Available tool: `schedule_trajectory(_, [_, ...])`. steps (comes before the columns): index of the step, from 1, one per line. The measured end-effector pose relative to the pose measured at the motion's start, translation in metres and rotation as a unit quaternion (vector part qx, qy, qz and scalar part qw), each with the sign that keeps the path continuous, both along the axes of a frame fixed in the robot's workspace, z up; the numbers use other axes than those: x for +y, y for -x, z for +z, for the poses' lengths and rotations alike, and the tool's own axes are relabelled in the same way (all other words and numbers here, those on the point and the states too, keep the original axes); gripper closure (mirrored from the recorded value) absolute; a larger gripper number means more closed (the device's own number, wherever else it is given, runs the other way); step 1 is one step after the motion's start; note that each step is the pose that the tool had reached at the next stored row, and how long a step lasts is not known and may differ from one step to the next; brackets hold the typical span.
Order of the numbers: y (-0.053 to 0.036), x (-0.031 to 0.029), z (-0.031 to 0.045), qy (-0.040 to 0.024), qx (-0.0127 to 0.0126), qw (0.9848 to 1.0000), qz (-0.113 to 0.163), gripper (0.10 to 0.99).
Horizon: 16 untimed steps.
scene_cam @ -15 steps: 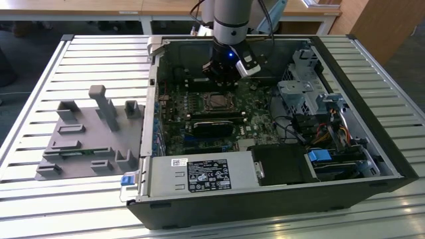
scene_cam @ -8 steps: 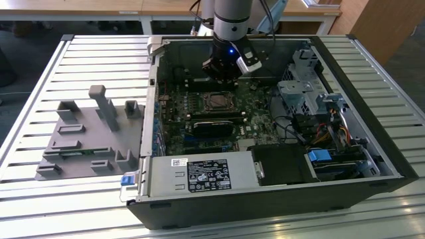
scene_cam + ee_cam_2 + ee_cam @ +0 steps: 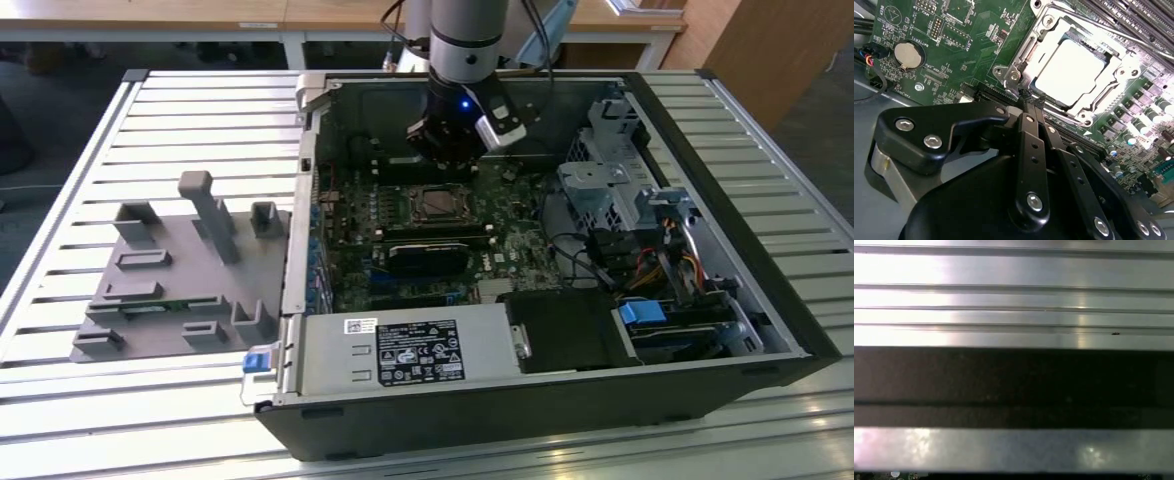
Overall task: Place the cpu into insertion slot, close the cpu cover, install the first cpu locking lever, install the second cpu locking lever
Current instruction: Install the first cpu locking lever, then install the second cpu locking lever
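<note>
While the arm is hanging over the open computer case (image 3: 787, 340) in the exterior view, the silver-grey power supply box (image 3: 407, 352) is lying nearest the camera along the case's front edge, with a grey parts fixture (image 3: 174, 270) resting on the slatted table (image 3: 80, 150) towards the exterior view's left. Farther in, the green motherboard (image 3: 521, 255) is lying flat, and the insertion slot (image 3: 437, 204) is sitting near its middle. In the second wrist view the cpu (image 3: 1071, 70) is sitting inside the slot, its pale top showing through the window of the cpu cover (image 3: 1054, 30), which is lying flat around it. A thin locking lever (image 3: 1094, 22) is running along the far side of the cover. The gripper (image 3: 1030, 100) is hovering just beside the near corner of the cover, its fingers pressed together and holding nothing. Beyond the slot, the arm's grey column is rising at the back wall of the case.
</note>
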<state>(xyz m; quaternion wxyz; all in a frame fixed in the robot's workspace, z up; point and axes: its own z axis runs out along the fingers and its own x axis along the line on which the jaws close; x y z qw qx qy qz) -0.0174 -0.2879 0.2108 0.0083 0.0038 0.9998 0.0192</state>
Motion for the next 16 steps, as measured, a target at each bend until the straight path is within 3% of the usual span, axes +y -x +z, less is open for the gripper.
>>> schedule_trajectory(16, [-0.0005, -0.0041, 0.0, 0.0, 0.0, 1.0, 0.0, 0.973])
